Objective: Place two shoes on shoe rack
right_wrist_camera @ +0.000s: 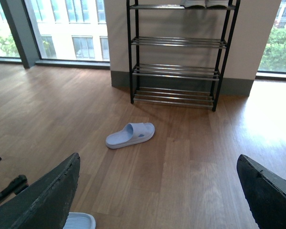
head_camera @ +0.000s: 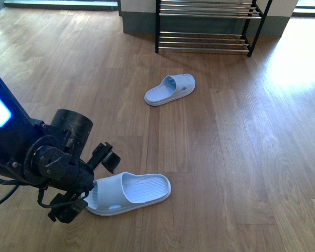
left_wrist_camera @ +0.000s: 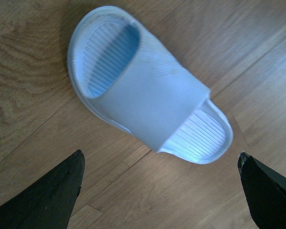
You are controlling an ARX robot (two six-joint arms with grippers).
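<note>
The near slipper [head_camera: 128, 193] is seen flat on the floor [head_camera: 241, 157] beneath the left gripper [head_camera: 89, 185], whose jaws are spread wide. The far slipper [head_camera: 170, 89] lies at its 1 o'clock, short of the rack [head_camera: 205, 35]. Light, bendy foam is judged, best pinched across the strap [left_wrist_camera: 152, 95]. The right gripper [right_wrist_camera: 158, 163] is spread and empty.
</note>
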